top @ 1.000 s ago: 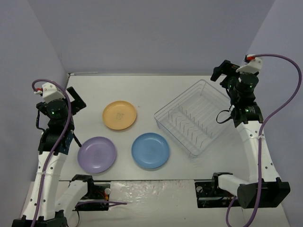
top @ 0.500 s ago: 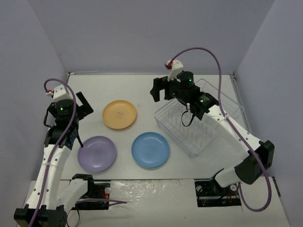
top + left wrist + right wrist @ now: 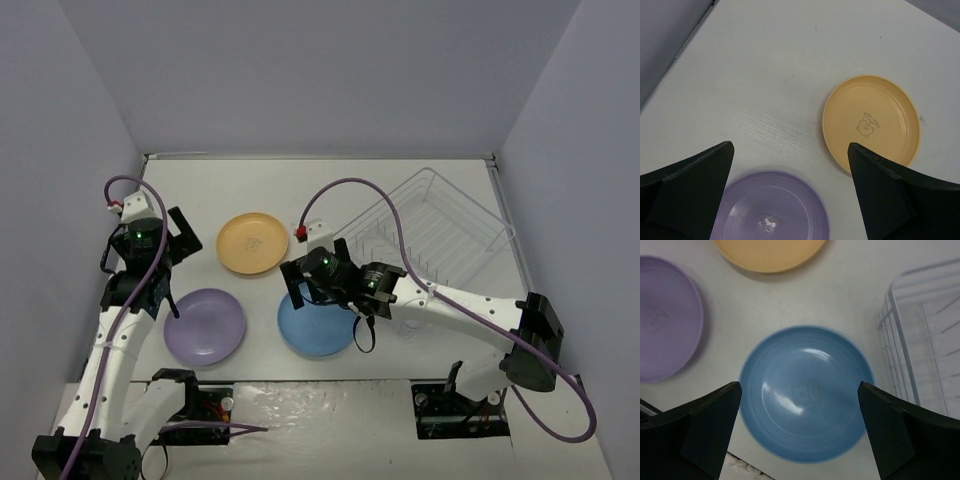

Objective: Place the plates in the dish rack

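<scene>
**Left to right.** The left pincer (image 3: 790,162), jaws spread wide and grasping nothing, hangs above the table (image 3: 300,185) near the light purple plate (image 3: 205,326) and the orange-yellow plate (image 3: 253,243). Both plates lie flat, apart from each other. The blue plate (image 3: 320,332) lies flat just right of the purple one. The right pincer (image 3: 799,390) hovers over it, released and empty, one finger to each side of the plate. The clear dish rack (image 3: 440,225) stands at far right, with all three plates outside it.
</scene>
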Action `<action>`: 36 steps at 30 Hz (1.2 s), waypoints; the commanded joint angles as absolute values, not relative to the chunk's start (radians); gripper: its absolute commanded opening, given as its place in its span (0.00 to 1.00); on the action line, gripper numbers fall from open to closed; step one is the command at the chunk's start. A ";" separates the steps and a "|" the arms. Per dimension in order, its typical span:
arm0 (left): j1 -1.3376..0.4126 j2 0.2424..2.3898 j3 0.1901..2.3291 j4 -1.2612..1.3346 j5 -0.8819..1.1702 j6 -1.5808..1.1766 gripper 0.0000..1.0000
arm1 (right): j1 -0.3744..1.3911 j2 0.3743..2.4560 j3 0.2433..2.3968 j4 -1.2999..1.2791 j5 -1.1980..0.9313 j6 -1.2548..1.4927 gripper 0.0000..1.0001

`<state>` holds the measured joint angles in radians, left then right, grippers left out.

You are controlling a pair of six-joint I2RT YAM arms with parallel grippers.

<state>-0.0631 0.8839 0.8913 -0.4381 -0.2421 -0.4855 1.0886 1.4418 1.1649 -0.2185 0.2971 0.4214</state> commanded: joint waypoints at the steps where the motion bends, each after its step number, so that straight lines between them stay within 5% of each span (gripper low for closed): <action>1: -0.058 0.874 0.897 -0.391 -0.230 -0.508 0.97 | 1.183 1.420 1.134 -0.348 0.495 0.646 1.00; 11: -0.058 0.871 0.894 -0.392 -0.236 -0.518 0.97 | 1.300 1.447 1.013 -0.603 0.650 1.155 1.00; 24: -0.057 0.842 0.894 -0.415 -0.255 -0.528 0.97 | 1.344 1.560 0.859 -0.495 0.699 1.540 0.90; 29: -0.058 0.833 0.893 -0.423 -0.261 -0.530 0.97 | 1.382 1.617 0.843 -0.547 0.753 1.714 0.79; 36: -0.057 0.828 0.896 -0.436 -0.282 -0.536 0.97 | 1.395 1.637 0.817 -0.504 0.777 1.750 0.49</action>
<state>-0.0631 0.8420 0.8848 -0.4549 -0.2558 -0.5199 1.3839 1.6326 0.8189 -0.4817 0.6624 1.6526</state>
